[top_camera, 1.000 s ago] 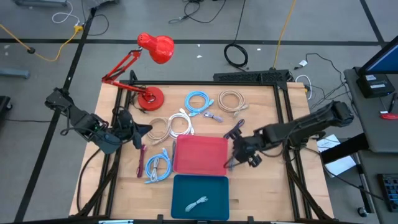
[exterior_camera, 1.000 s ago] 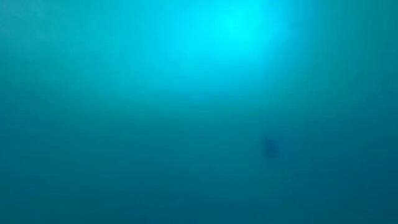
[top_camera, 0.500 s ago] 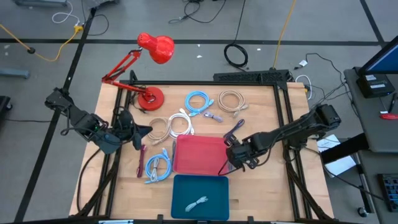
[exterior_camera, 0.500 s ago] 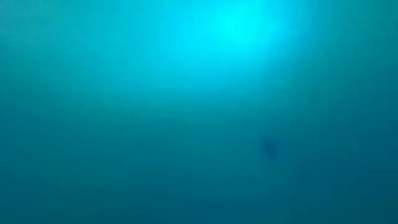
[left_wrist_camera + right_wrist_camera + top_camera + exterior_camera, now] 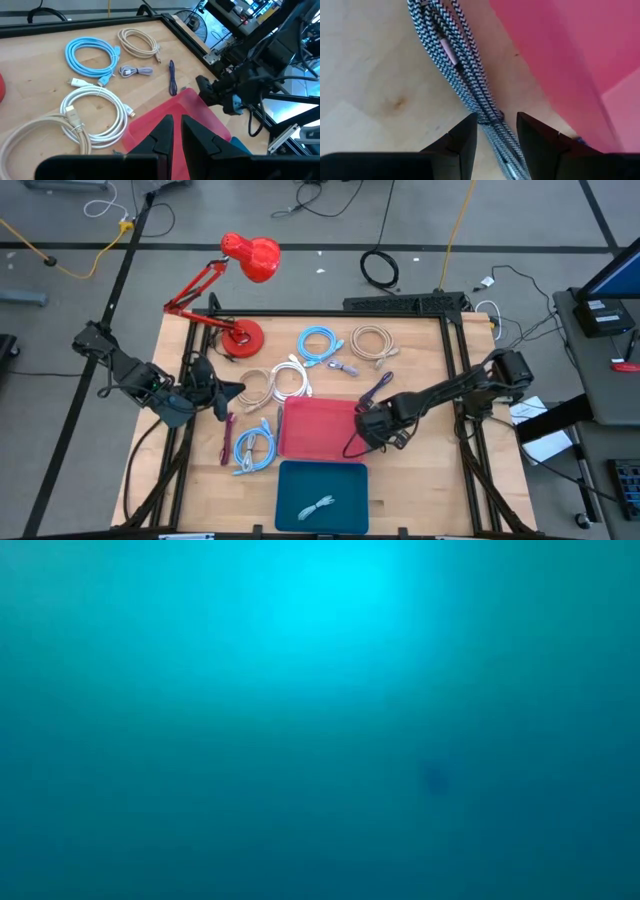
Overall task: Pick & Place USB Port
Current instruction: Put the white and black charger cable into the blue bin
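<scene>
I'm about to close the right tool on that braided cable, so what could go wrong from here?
1. The braided cable is a bundle of several strands; the right tool may pinch only some and the rest could sag or snag.
2. The red tray lies right beside it, so a finger might clip its edge.
</scene>
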Action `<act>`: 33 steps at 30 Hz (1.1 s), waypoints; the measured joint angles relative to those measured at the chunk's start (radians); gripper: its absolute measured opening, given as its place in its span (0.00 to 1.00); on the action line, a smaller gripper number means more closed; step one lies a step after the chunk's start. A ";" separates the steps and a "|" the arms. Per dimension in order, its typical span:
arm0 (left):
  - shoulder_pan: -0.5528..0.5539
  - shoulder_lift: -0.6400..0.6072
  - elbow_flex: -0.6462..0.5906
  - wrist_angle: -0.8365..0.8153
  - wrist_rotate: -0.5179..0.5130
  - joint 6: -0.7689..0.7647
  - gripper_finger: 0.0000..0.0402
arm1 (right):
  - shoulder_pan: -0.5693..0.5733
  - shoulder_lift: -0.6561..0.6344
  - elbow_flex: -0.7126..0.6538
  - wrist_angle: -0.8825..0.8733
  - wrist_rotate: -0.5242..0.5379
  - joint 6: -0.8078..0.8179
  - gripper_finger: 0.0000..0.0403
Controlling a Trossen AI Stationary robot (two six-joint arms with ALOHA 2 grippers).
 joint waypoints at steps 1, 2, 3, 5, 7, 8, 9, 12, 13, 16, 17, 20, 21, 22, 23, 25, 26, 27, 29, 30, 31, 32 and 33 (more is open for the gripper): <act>0.000 0.000 0.000 0.000 0.000 -0.001 0.09 | -0.005 0.008 0.000 0.000 -0.014 0.000 0.32; -0.001 0.000 0.000 0.000 0.000 -0.007 0.09 | -0.010 0.017 0.000 -0.001 -0.030 0.000 0.32; -0.003 0.000 0.000 0.000 0.000 -0.010 0.09 | -0.015 0.027 0.000 -0.001 -0.046 0.004 0.32; -0.014 0.000 0.000 0.001 0.000 -0.014 0.09 | -0.018 0.042 0.002 -0.001 -0.051 0.028 0.32; -0.024 0.000 0.000 0.001 -0.001 -0.019 0.09 | -0.018 0.053 0.004 -0.005 -0.051 0.058 0.32; -0.029 0.000 0.000 0.000 -0.002 -0.021 0.09 | -0.018 0.058 0.004 -0.006 -0.050 0.070 0.31; -0.034 0.000 0.000 0.000 -0.004 -0.023 0.09 | -0.018 0.061 0.004 -0.008 -0.050 0.083 0.30; -0.044 0.000 0.000 0.000 -0.010 -0.025 0.09 | -0.016 0.062 0.003 -0.006 -0.051 0.161 0.20; -0.045 0.000 0.000 0.000 -0.010 -0.025 0.09 | -0.015 0.060 0.003 -0.008 -0.051 0.197 0.16; -0.045 0.000 0.000 0.000 -0.011 -0.025 0.09 | -0.015 0.040 0.001 -0.022 -0.049 0.322 0.04; -0.045 0.000 0.000 0.000 -0.011 -0.025 0.09 | -0.015 0.033 0.000 -0.028 -0.039 0.373 0.04; -0.045 0.000 0.000 0.000 -0.015 -0.025 0.09 | -0.009 -0.009 -0.004 -0.070 0.021 0.551 0.04; -0.045 0.000 0.000 0.000 -0.018 -0.025 0.09 | -0.008 -0.031 -0.003 -0.087 0.031 0.611 0.03; -0.045 0.000 0.000 0.000 -0.020 -0.025 0.09 | -0.004 -0.054 -0.002 -0.105 0.033 0.667 0.03; -0.045 0.000 0.000 0.000 -0.020 -0.025 0.09 | 0.002 -0.075 -0.001 -0.126 0.034 0.719 0.03; -0.041 0.000 0.000 0.000 -0.020 -0.025 0.09 | 0.017 -0.116 -0.002 -0.175 0.032 0.816 0.03; -0.040 0.000 0.000 0.000 -0.020 -0.025 0.09 | 0.024 -0.138 -0.002 -0.197 0.032 0.865 0.03; -0.036 0.000 0.000 0.000 -0.019 -0.025 0.09 | 0.032 -0.162 -0.002 -0.223 0.032 0.923 0.03; -0.026 0.000 0.000 0.000 -0.010 -0.011 0.09 | 0.047 -0.215 -0.002 -0.264 0.028 1.034 0.03; -0.021 0.000 0.000 0.000 -0.003 0.001 0.09 | 0.054 -0.242 -0.002 -0.267 0.016 1.088 0.03; -0.017 0.000 0.000 0.000 0.007 0.013 0.09 | 0.058 -0.273 -0.002 -0.265 0.001 1.141 0.03; -0.012 0.000 0.000 -0.001 0.015 0.028 0.09 | 0.062 -0.304 -0.002 -0.247 -0.019 1.202 0.03; -0.007 0.000 0.000 -0.001 0.016 0.046 0.09 | 0.063 -0.335 -0.002 -0.214 -0.035 1.268 0.03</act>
